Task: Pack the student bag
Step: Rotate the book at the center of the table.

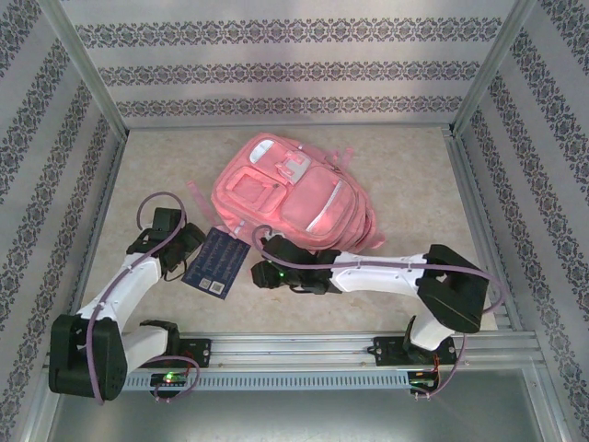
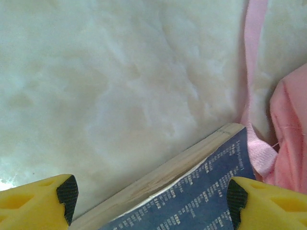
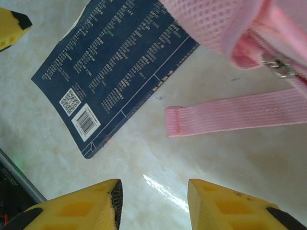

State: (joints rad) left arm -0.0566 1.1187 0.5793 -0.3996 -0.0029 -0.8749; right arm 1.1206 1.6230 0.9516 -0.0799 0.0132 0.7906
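Backpack (image 1: 290,198) flat on surface (image 1: 414,175); book (image 1: 214,262) at its 7 o'clock, likely next to pack. Left fingers (image 2: 66,194) apart, straddling book edge, seemingly for grasp. Right fingers (image 3: 112,201) apart, empty, near strap (image 3: 230,115).

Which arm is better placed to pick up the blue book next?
Left, probably: the open left hand straddles the book at its page edge, while the right hand hangs over bare table near a pink strap.

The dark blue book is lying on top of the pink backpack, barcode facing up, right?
No. The dark blue book lies on the table beside the pink backpack, not on top, barcode facing up; the right wrist view shows it.
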